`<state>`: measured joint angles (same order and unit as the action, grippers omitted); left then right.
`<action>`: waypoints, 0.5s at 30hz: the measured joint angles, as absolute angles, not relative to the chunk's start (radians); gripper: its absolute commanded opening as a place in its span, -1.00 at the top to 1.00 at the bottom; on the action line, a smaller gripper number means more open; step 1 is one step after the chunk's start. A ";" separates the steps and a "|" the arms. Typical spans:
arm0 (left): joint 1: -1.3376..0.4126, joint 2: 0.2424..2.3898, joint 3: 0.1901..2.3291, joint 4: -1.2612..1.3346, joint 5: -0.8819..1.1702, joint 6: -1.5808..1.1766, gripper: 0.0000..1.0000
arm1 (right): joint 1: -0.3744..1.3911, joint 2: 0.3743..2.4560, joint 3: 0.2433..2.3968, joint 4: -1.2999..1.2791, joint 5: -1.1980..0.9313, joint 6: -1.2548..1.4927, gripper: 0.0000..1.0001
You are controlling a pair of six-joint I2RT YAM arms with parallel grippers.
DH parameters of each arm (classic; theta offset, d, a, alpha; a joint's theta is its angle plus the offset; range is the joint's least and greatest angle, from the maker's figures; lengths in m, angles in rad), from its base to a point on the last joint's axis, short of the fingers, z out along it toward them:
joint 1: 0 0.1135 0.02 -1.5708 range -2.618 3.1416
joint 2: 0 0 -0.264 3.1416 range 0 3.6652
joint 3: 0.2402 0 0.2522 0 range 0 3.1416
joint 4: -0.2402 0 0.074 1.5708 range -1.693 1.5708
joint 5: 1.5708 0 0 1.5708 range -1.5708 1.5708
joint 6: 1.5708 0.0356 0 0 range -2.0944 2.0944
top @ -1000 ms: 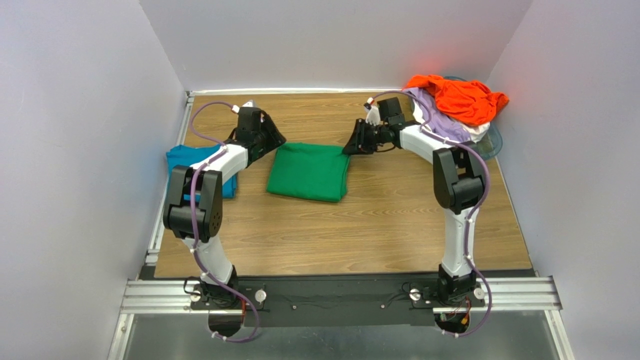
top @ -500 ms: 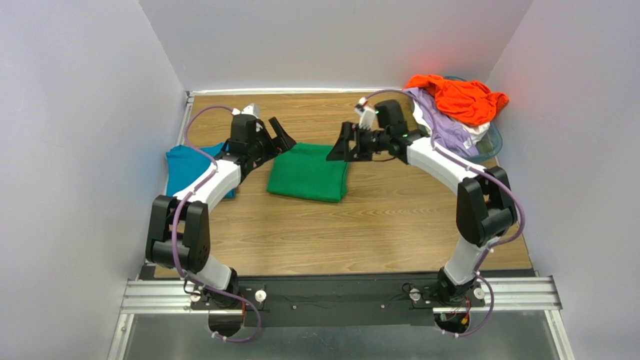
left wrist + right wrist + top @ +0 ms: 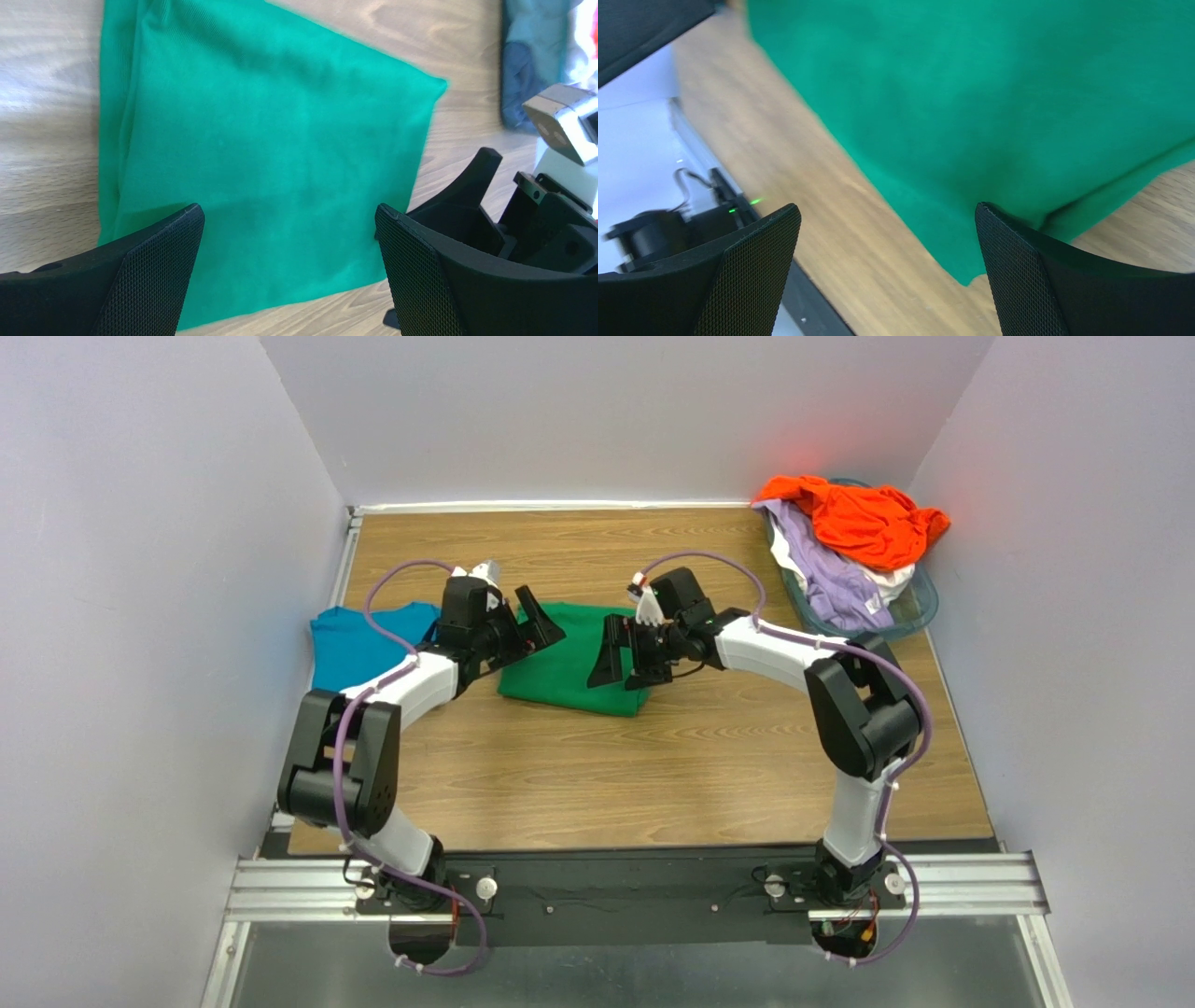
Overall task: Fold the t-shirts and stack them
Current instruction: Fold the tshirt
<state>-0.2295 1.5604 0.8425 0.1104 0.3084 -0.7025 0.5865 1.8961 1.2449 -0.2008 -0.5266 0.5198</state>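
Lying folded flat at the middle of the worktop [image 3: 631, 770], the green t-shirt [image 3: 572, 669] is being flanked by the left tool [image 3: 539, 620] at its far left corner and the right tool [image 3: 612, 653] at its right side. Both are being held wide open, nothing gripped. Teal-blue t-shirt [image 3: 348, 641]: lying left, apart. Orange t-shirt [image 3: 856, 515], lavender t-shirt [image 3: 828, 574] and white t-shirt [image 3: 888, 577]: being kept heaped in the basket [image 3: 919, 599], far right corner.

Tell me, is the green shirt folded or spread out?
Folded: the green t-shirt lies as a compact flat rectangle, no sleeves showing.
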 measured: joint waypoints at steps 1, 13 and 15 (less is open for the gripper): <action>-0.229 1.576 0.839 0.118 0.313 -0.701 -0.97 | 0.585 1.906 1.240 -0.201 -0.518 0.519 -1.00; -0.229 1.612 0.753 0.170 0.326 -0.699 -0.97 | 0.583 1.893 1.161 -0.142 -0.459 0.495 -1.00; -0.231 1.586 0.737 0.155 0.324 -0.699 -0.97 | 0.580 1.877 1.148 -0.143 -0.452 0.487 -1.00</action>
<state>-0.2314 1.5860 0.7372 0.1547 0.3237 -0.6991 0.5800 1.8771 1.1484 -0.1429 -0.4522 0.4870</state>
